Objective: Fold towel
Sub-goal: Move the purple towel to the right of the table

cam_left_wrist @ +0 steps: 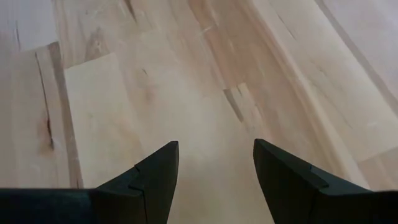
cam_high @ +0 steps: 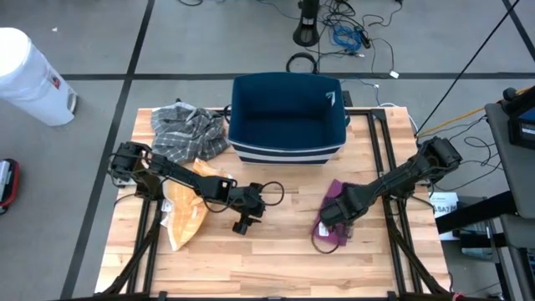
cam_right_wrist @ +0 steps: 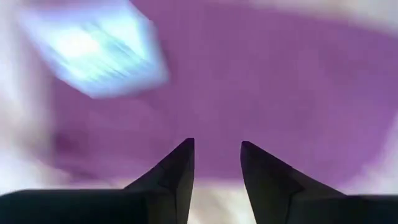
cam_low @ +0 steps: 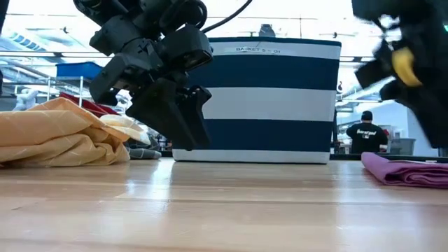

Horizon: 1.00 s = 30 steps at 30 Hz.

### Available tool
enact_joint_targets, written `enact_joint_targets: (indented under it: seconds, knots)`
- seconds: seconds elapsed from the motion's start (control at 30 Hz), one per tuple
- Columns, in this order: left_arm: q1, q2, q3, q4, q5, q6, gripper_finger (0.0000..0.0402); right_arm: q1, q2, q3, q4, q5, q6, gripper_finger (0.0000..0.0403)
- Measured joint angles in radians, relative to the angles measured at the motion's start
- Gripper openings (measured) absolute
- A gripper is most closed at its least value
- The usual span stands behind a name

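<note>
A purple towel (cam_high: 336, 219) lies folded flat on the wooden table at the right (cam_low: 406, 170). My right gripper (cam_right_wrist: 216, 155) hangs above it, pointing down, open, with nothing between its fingers; the purple cloth (cam_right_wrist: 267, 81) fills its wrist view below. In the high view the right gripper (cam_high: 334, 213) covers the middle of the towel. My left gripper (cam_high: 245, 219) stands open over bare wood near the table's middle (cam_left_wrist: 215, 168), slanting down, clear of the boards (cam_low: 185, 136).
A crumpled orange cloth (cam_high: 185, 211) lies under the left arm at the table's left (cam_low: 56, 136). A grey plaid cloth (cam_high: 188, 132) sits at the far left. A blue-and-white striped basket (cam_high: 288, 117) stands at the far middle (cam_low: 269, 105). A black cable loop (cam_high: 269, 192) lies beside the left gripper.
</note>
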Motion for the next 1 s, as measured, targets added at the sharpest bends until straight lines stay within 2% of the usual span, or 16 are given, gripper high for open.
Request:
enact_joint_targets:
  seconds: [0.13, 0.37, 0.53, 0.67, 0.8, 0.9, 1.0]
  knots:
    - [0.0, 0.0, 0.0, -0.005, 0.0, 0.001, 0.0213, 0.012, 0.0, 0.006, 0.224, -0.071, 0.046, 0.012]
    - [0.0, 0.0, 0.0, -0.005, 0.0, 0.0, 0.0213, 0.01, 0.05, 0.005, 0.242, -0.055, 0.057, 0.012]
    - [0.0, 0.0, 0.0, -0.005, 0.0, 0.001, 0.0213, 0.01, 0.148, 0.006, 0.24, -0.118, 0.026, 0.012]
    - [0.0, 0.0, 0.0, -0.008, 0.0, 0.001, 0.0213, 0.02, 0.19, 0.013, 0.179, -0.164, -0.023, 0.012]
    - [0.0, 0.001, 0.0, -0.017, 0.0, 0.001, 0.0213, 0.039, 0.193, 0.01, 0.034, -0.193, -0.075, 0.012]
    - [0.0, 0.001, 0.0, -0.017, 0.0, 0.004, 0.0213, 0.037, 0.192, 0.004, -0.076, -0.176, -0.083, 0.0121]
    - [0.001, 0.001, 0.0, -0.015, 0.0, 0.005, 0.0213, 0.037, 0.194, 0.003, -0.139, -0.112, -0.1, 0.0121]
